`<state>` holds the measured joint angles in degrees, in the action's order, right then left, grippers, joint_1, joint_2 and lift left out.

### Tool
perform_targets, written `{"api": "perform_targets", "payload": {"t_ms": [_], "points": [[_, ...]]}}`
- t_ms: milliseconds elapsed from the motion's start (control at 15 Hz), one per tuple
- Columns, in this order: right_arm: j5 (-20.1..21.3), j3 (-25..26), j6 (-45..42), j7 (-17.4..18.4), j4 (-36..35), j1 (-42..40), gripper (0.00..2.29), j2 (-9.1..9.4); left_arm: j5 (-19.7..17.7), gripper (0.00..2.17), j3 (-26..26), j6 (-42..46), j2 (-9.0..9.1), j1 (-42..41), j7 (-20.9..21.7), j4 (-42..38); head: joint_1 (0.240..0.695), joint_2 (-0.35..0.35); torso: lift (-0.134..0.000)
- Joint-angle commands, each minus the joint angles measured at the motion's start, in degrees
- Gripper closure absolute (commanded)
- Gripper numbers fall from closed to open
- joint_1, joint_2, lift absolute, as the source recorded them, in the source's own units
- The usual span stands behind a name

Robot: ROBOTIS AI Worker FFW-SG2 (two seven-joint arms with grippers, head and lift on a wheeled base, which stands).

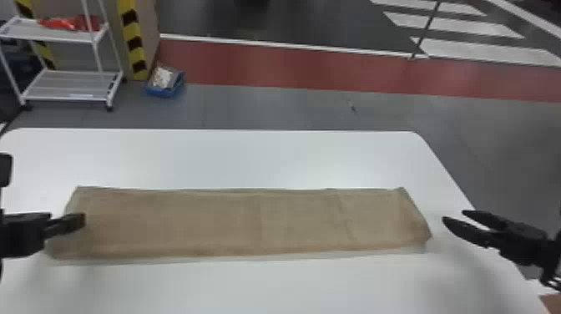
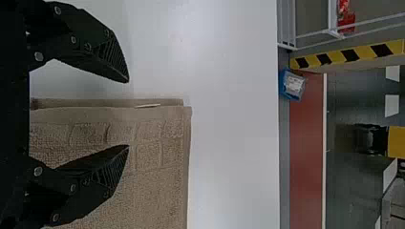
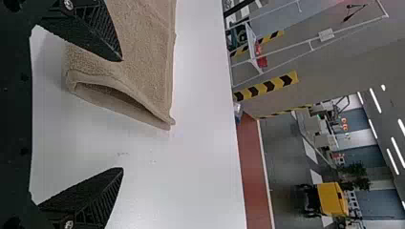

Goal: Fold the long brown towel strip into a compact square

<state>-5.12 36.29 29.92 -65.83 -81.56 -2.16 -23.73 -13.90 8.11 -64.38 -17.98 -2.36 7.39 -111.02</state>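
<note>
Gaping, left claw [image 1: 77, 221] and right claw [image 1: 454, 216] hang near towel strip [image 1: 208, 221] with pale tag [image 2: 148, 106].

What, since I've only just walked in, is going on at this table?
A robot is at work on a towel that lies stretched out as a long strip across the table. The left end effector is open at the towel's left end, the right end effector open by its right end. Neither holds it, and it is not yet folded into a compact square.
</note>
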Motion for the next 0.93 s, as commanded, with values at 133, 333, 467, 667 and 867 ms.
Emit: {"api": "perform_targets", "payload": {"t_ms": [133,333,467,667,867], "points": [[-0.07,0.10,-0.07,0.00,0.00,0.05,0.06,0.00,1.68,0.76,-1.25,-2.73,-0.30,0.86,0.43,0.71,0.695,-0.177,-0.124],[-0.07,0.10,-0.07,-0.09,0.00,0.05,0.06,0.00,1.68,0.79,-1.86,-5.89,-0.74,1.56,0.87,0.63,0.695,-0.181,-0.124],[-0.16,0.10,-0.07,0.00,-0.09,0.05,0.06,0.00,1.68,1.04,-2.13,-7.12,-0.83,2.00,1.14,0.63,0.695,-0.184,-0.124],[-1.04,0.18,0.28,0.00,-0.17,0.05,0.06,0.00,1.51,1.37,-2.04,-8.00,-0.83,2.09,1.31,0.10,0.695,-0.186,-0.124],[-2.36,0.18,0.98,-0.09,-0.70,-0.04,0.06,0.35,-1.92,1.38,0.16,-9.41,-0.48,1.83,2.19,-1.66,0.695,-0.188,-0.124]]}}
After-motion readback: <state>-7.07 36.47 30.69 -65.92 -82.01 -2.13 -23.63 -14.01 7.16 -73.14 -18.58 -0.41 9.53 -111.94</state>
